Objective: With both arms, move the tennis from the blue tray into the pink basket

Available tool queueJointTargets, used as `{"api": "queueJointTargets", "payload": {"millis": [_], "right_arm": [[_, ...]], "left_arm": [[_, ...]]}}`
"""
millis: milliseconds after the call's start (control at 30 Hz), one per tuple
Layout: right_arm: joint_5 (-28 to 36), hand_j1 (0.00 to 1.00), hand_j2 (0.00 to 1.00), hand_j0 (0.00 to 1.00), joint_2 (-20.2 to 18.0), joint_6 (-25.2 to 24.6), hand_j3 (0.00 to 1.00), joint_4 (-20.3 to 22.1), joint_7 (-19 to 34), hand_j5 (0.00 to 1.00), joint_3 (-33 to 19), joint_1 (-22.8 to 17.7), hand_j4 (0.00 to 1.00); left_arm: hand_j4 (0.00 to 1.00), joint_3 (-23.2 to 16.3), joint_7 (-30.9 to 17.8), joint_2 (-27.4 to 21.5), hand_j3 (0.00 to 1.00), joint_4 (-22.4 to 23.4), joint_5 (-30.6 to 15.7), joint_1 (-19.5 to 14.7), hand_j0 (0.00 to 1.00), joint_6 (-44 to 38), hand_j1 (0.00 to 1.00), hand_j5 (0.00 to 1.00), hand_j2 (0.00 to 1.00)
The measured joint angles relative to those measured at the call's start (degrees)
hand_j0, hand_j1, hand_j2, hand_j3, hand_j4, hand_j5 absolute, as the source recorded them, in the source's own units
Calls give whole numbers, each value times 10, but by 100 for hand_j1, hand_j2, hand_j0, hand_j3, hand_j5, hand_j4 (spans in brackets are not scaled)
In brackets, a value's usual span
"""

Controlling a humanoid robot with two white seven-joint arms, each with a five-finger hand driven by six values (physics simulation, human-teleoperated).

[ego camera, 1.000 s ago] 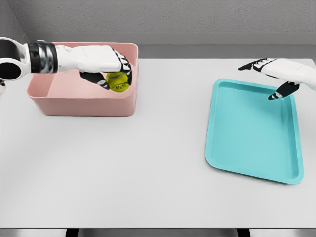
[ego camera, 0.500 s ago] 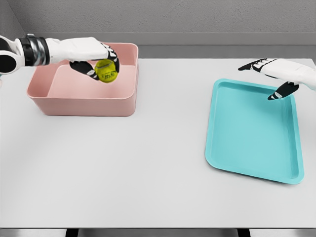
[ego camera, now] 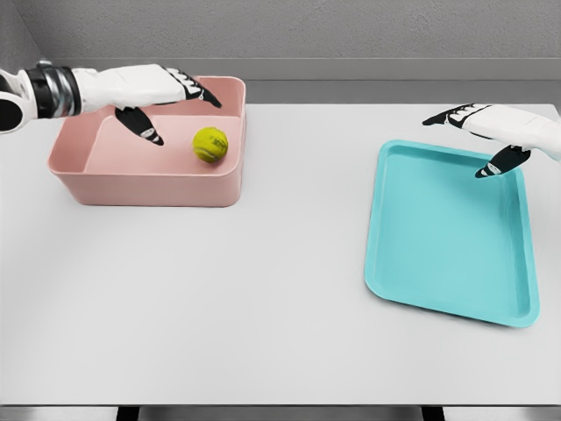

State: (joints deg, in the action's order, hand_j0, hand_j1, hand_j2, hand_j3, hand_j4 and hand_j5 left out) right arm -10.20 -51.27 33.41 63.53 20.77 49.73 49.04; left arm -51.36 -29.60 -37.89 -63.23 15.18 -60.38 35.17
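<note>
A: Head view. Released! Tennis ball (ego camera: 210, 145) out of the left hand (ego camera: 162, 92) now, lying inside the pink basket (ego camera: 145, 186), just below and to the right of those fingertips.

B: Half a second back, clamped between thumb and fingers; now nothing touching it. Fingers (ego camera: 203, 95) stretched flat over the basket's far rim, thumb pointing down into it, empty.

A: Left hand also drawn back a little toward the left edge since the last look.

B: And the right hand (ego camera: 495, 127)?

A: Same spot as before, hanging over the far corner of the blue tray (ego camera: 447, 241). Fingers long and relaxed, thumb hanging down, gripping nothing.

B: Anything cut off?

A: Plenty. Left forearm sliced by the left edge past the metal wrist ring. Right wrist gone beyond the right edge. Tray's right rim close against that edge too.

B: Ball touching the basket's right wall, or just near it?

A: Hard to say from up here. Close to it, certainly. White table (ego camera: 263, 307) under everything.
</note>
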Motion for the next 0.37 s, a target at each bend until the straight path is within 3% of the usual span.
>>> {"api": "queueJointTargets", "payload": {"millis": [100,167,233,267,367], "right_arm": [[0,100,100,100,0,0,100,0,0,100,0,0,100],[0,100,100,100,0,0,100,0,0,100,0,0,100],[0,100,100,100,0,0,100,0,0,100,0,0,100],[0,100,100,100,0,0,100,0,0,100,0,0,100],[0,100,100,100,0,0,100,1,0,100,0,0,100]], "left_arm": [[100,10,2,-53,100,-61,-26,11,100,0,100,100,100],[100,18,8,-96,100,-125,-56,53,100,0,100,100,100],[100,48,12,-140,100,-189,-76,120,100,1,100,100,100],[100,66,13,-161,100,-214,-82,134,100,1,100,100,100],[100,97,14,-194,100,-255,-94,138,100,0,100,100,100]]}}
